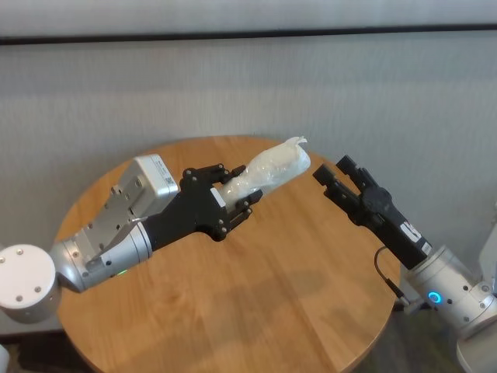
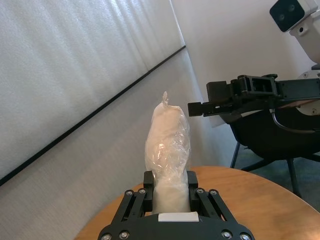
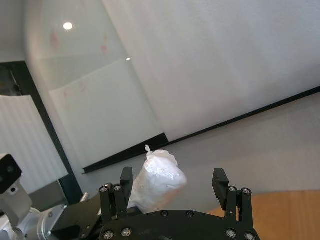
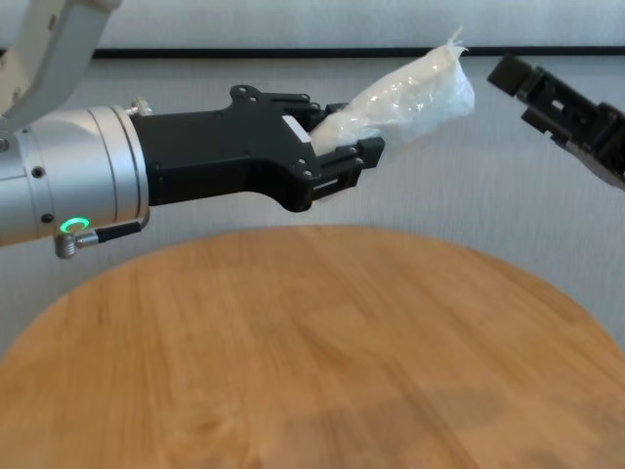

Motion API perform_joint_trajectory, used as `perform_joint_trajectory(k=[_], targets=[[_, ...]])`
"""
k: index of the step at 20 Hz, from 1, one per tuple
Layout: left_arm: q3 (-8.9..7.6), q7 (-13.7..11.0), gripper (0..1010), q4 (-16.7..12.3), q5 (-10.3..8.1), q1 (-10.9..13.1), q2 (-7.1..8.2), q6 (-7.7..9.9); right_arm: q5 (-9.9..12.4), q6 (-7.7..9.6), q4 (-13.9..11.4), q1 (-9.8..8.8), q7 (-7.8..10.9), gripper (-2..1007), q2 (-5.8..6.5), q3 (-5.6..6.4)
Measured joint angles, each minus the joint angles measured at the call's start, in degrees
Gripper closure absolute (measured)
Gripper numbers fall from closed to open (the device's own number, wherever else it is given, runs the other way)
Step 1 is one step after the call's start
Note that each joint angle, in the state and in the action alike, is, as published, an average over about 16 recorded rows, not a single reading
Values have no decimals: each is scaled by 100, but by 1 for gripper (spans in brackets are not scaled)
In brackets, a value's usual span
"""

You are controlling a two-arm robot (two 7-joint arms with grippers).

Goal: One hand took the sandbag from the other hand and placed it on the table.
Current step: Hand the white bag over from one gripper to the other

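The sandbag (image 1: 272, 171), a lumpy white pouch in clear plastic, is held in the air above the round wooden table (image 1: 256, 295). My left gripper (image 1: 237, 190), the green-lit one, is shut on its lower end, and its twisted tip points up and to the right. The left wrist view shows the sandbag (image 2: 167, 150) rising out of the left gripper (image 2: 170, 180). My right gripper (image 1: 332, 169), the blue-lit one, hangs open just right of the tip, a small gap away. In the right wrist view the sandbag (image 3: 157, 180) lies ahead of the open right gripper (image 3: 172, 176), off-centre between its fingers.
A grey curtained wall stands close behind the table. A black chair (image 2: 270, 140) sits on the floor beyond the table's edge on the right arm's side. The tabletop (image 4: 312, 342) below both arms is bare wood.
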Motion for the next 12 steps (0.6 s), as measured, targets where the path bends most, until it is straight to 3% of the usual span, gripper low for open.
perform_joint_trajectory(k=[6,12], targets=[[0,0,599,0,0,0,0,0,406,201,80,47,261,3,-56,-75],[0,0,599,0,0,0,0,0,557,316,274,212,338,3,-100,-239]])
